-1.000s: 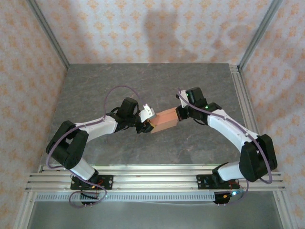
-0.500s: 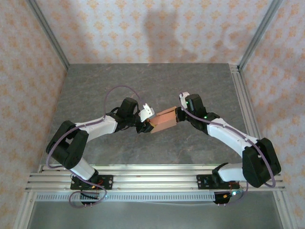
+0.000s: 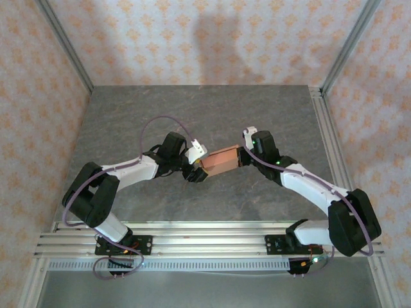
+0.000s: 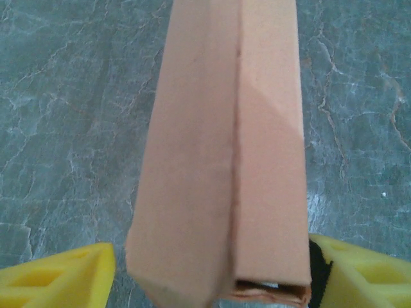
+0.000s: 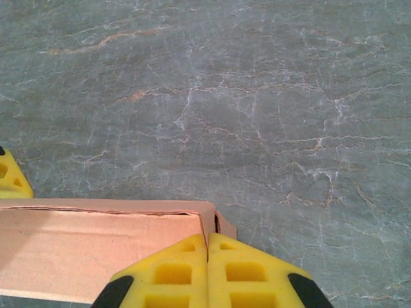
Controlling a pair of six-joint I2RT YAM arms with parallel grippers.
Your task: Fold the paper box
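Observation:
The paper box (image 3: pixel 219 159) is a salmon-orange flat rectangular box off the grey table between both grippers. My left gripper (image 3: pixel 196 170) is opening around its left end. In the left wrist view the box (image 4: pixel 218 128) runs away from the camera between the yellow fingers (image 4: pixel 58 276), and its near end is partly open. My right gripper (image 3: pixel 243 156) is at the box's right end. In the right wrist view its yellow fingers (image 5: pixel 160 273) are pressed together, with the box's (image 5: pixel 96 250) end panel pinched in the seam of the right gripper (image 5: pixel 207 240).
The grey marbled table (image 3: pixel 192 109) spreads around the box. An aluminium rail (image 3: pixel 327 128) runs along the right side and more rails (image 3: pixel 212 240) cross the front by the arm bases. A yellow fingertip (image 5: pixel 13 179) of the left gripper shows beyond the box.
The right wrist has turned a little at the box's right end. The box has turned a little and looks narrower from above. The left arm has barely moved.

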